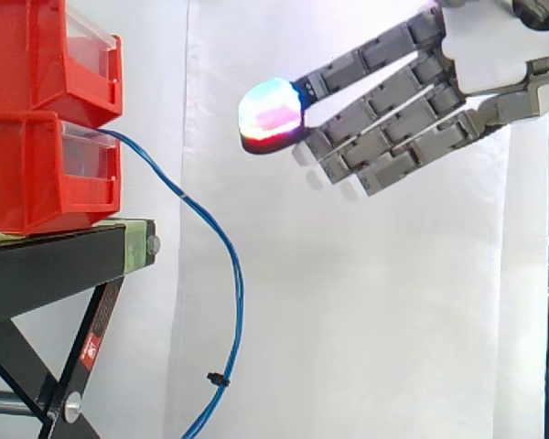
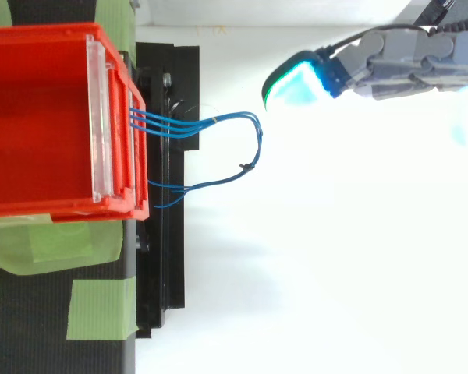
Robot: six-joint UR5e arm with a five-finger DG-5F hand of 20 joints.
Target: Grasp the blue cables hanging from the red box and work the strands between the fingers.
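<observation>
Where a white curtain (image 1: 366,302) forms the backdrop, contents are as follows.

1. Red bins, qty 2, stacked. Upper bin (image 1: 46,55) sits on lower bin (image 1: 37,169) at left of side view, open fronts facing right, each w/ a clear plastic strip across the front. From above, the top bin's rim (image 2: 62,31) is at upper left.

2. Black stand (image 1: 46,261). Flat top under the bins, crossed legs below. Green tape (image 2: 62,245) in patches on its top, seen from above.

3. Robot hand (image 1: 494,46). Upper right in side view, angled down-left. Fingers (image 1: 393,128) straight and spread apart, nothing held. One pad (image 1: 271,114) glows white/cyan/pink w/ a red underside; from above it reads cyan-green (image 2: 296,86). Hand is clear of everything: out from the bin fronts, higher than the hanging loop, open gap between it and the strands.

4. Blue cables (image 1: 221,247), the task item. Several thin strands leave the front of the lower bin, arc out to the right, then drop past the stand's edge and run off the bottom of the side view. From above, strands (image 2: 218,123) exit the bin side by side, bend round in a loop and come back twd the stand. Not touched by the hand.

5. Small black tie (image 1: 216,377) round the strands, low on the hanging part; from above it sits at the loop's bend (image 2: 246,165).
</observation>
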